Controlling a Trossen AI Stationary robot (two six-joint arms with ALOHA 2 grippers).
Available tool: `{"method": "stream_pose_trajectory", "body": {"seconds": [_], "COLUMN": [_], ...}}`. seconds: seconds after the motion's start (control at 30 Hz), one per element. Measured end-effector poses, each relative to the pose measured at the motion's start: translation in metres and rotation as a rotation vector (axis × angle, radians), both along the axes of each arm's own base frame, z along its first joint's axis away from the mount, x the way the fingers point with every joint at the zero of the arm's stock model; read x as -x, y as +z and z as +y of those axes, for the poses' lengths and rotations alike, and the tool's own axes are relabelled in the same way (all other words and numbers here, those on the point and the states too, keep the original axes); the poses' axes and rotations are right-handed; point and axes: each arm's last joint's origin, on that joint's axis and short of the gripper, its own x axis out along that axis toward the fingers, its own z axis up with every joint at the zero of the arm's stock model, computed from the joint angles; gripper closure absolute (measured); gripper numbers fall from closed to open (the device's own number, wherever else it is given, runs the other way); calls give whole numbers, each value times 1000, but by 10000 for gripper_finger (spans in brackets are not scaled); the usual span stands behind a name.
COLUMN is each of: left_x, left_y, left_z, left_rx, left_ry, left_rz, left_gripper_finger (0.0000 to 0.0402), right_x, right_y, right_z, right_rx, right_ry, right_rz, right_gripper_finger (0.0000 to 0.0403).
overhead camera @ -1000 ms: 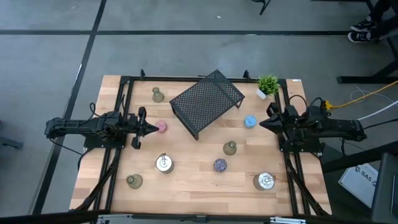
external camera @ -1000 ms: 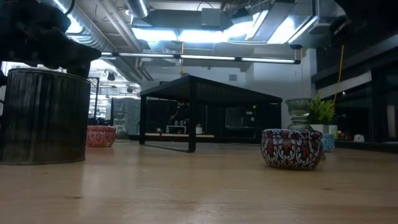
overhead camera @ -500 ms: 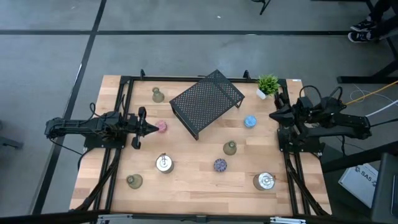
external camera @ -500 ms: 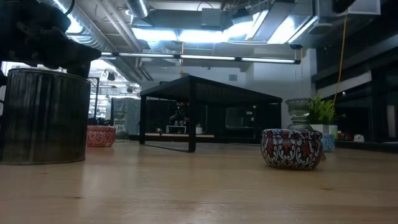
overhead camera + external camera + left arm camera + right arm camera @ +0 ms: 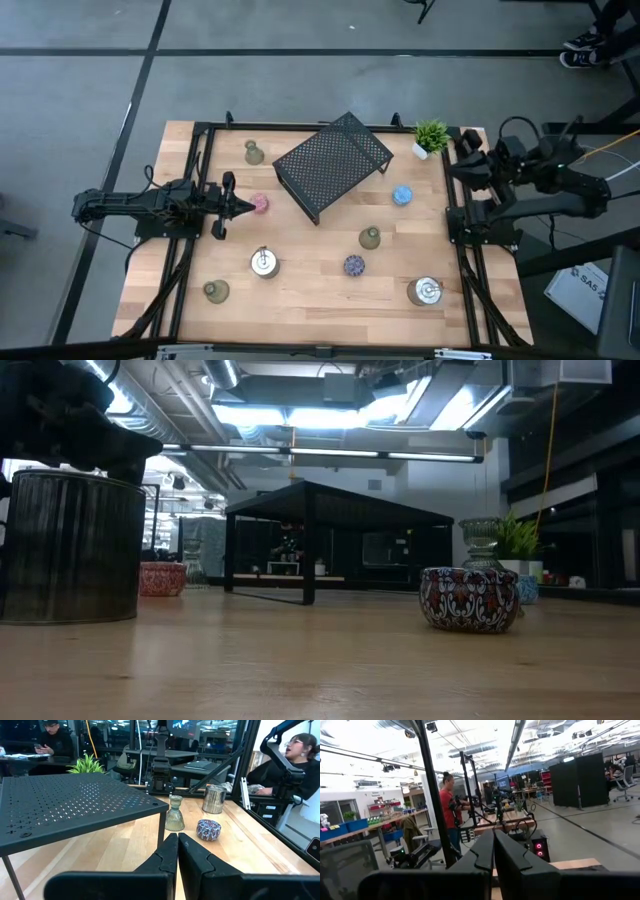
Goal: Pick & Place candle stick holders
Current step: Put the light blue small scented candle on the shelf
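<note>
Several candle stick holders stand on the wooden table: a pink cup point(image 5: 260, 204), a blue cup point(image 5: 402, 195), a purple cup point(image 5: 354, 265), two silver tins point(image 5: 263, 262) point(image 5: 425, 291), and olive glass ones point(image 5: 254, 153) point(image 5: 370, 238) point(image 5: 215, 291). My left gripper point(image 5: 245, 206) is shut and raised, its tips just left of the pink cup. My right gripper point(image 5: 455, 167) is shut and raised at the table's right edge, empty. In the left wrist view my left gripper point(image 5: 177, 840) points at an olive holder point(image 5: 174, 815) and the purple cup point(image 5: 208, 829). My left gripper's shut tips stand to the left of the pink cup, well above the table. They do not touch it.
A black wire-mesh rack point(image 5: 333, 163) stands tilted at the far middle. A small green potted plant point(image 5: 430, 136) stands at the far right corner. Black frame rails run along both table sides. People show in the room beyond the table.
My right gripper has risen and drawn back toward the table's far right edge, tipping upward so that its camera looks into the room. It stays shut. My left arm and all holders have kept still.
</note>
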Motion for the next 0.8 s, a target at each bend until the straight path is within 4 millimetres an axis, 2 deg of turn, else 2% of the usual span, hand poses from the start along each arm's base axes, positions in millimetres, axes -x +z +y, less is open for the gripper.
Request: {"method": "stream_pose_trajectory", "body": {"seconds": [0.23, 0.4, 0.8], "left_x": [0, 0, 0], "left_y": [0, 0, 0], "left_z": [0, 0, 0], "left_rx": [0, 0, 0], "left_ry": [0, 0, 0], "left_rz": [0, 0, 0], "left_gripper_finger": [395, 394, 395], "right_x": [-10, -21, -44], "right_y": [29, 40, 33], "right_z": [0, 1, 2], "right_rx": [17, 18, 22], "right_ry": [-5, -7, -6], "right_rz": [-2, 13, 111], "right_gripper_finger": [385, 385, 385]}}
